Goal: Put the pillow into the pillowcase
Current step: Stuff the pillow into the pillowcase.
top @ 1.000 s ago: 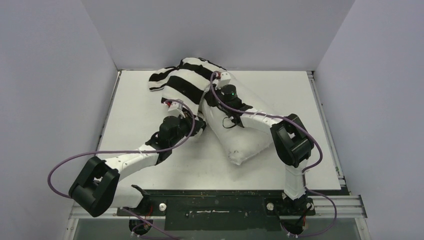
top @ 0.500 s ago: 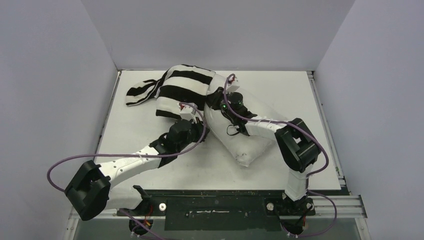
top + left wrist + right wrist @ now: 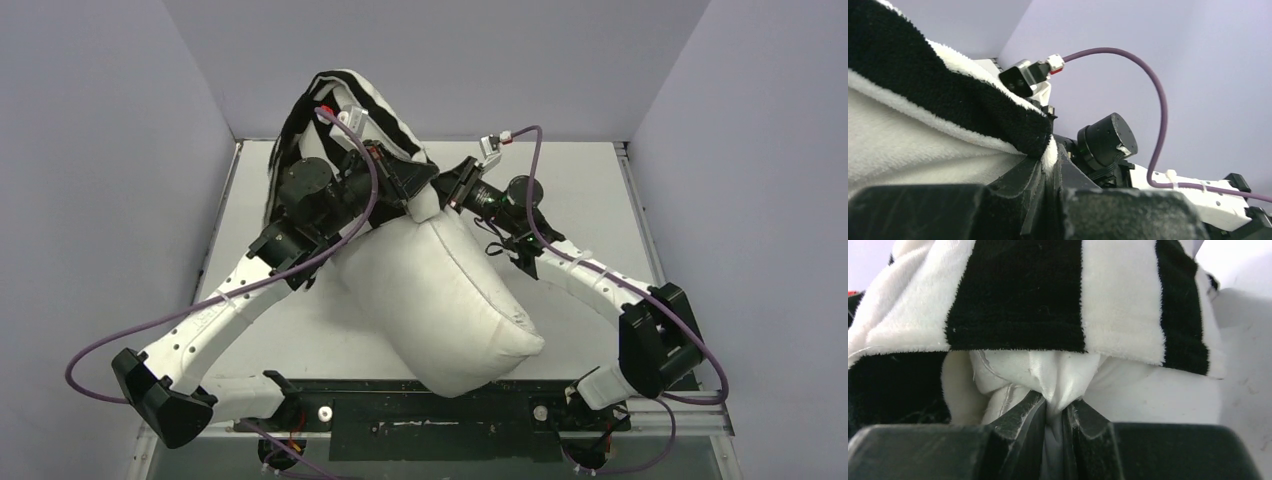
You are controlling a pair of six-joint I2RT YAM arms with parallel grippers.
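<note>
Left pincer is clamped shut on the hem of the pillowcase, a fold of the black-and-white pile nipped between its fingers in the left wrist view. Right pincer is closed narrow on a bunch of smooth white cloth just under the striped hem; judged to be the upper corner of the pillow, though an inner layer of the case cannot be ruled out. Both grips sit close together and high above the table, near the back wall. The pillow hangs from that point at a slant, its upper end tucked under the mouth of the pillowcase and its plump lower end reaching down toward the near edge of the table, between the two arm bases. Most of the pillow is bare; only the top portion is covered, and the rest of the case is bunched above the left pincer. The arrangement reads as deliberate: holding the mouth and the pillow corner aloft lets the pillow's own weight pull it straight while the sleeve is worked down over it. Assessment: insertion begun, well short of complete. Risk noted: the thin hem or the pinched corner could slip under the hanging load.
</note>
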